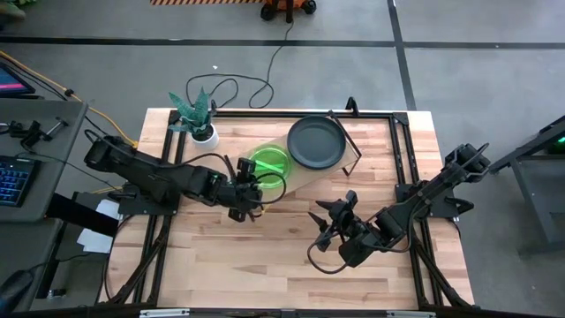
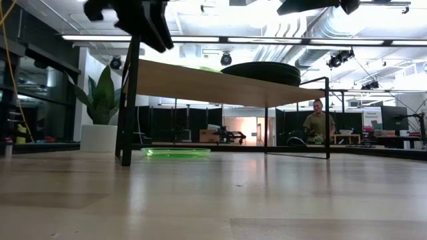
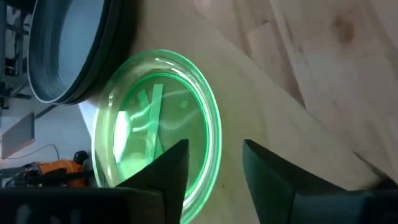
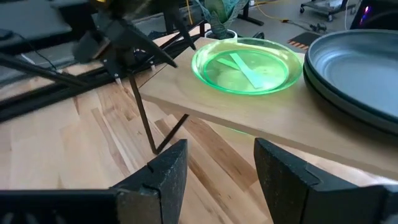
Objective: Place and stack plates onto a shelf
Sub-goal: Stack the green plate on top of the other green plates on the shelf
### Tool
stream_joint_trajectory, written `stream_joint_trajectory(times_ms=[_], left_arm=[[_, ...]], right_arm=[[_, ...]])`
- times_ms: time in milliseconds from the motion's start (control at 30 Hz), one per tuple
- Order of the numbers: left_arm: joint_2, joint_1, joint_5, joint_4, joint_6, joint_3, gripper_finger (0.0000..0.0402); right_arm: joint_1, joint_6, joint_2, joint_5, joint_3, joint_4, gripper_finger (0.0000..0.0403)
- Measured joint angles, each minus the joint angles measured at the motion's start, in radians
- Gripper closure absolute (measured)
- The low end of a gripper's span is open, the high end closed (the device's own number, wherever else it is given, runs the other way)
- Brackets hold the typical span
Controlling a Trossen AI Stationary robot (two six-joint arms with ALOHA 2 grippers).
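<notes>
Light-wood shelf [image 1: 305,172] carries the dark plate stack [image 1: 315,141] and, at its nine o'clock, the green plate [image 1: 270,161] near the edge. Risk: the left gripper [image 1: 250,196], fingers spread just off its rim, could drag it off while withdrawing. Right gripper [image 1: 333,221] waits spread. Only the low view clearly shows another green plate [image 2: 175,153] beneath.
</notes>
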Motion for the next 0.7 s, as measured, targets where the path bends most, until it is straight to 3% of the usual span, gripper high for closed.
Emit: stream_joint_trajectory(times_ms=[233,367,533,700], left_arm=[[-0.087,-0.099,0.021,-0.045,-0.229,0.038,0.0254],[-0.173,-0.206,0.021,0.041,-0.337,-0.015,0.0258],[-0.313,-0.4,-0.105,0.371,-0.376,-0.21,0.0259],[-0.418,-0.558,-0.305,0.811,-0.238,-0.454,0.0259]], right_arm=[[0.007,0.041,0.028,-0.001,0.0,-0.001,0.0233],[0.019,0.085,0.077,-0.036,0.0,-0.001,0.0233],[0.035,0.178,0.205,-0.089,0.0,-0.017,0.0233],[0.001,0.314,0.39,-0.123,0.0,-0.002,0.0233]])
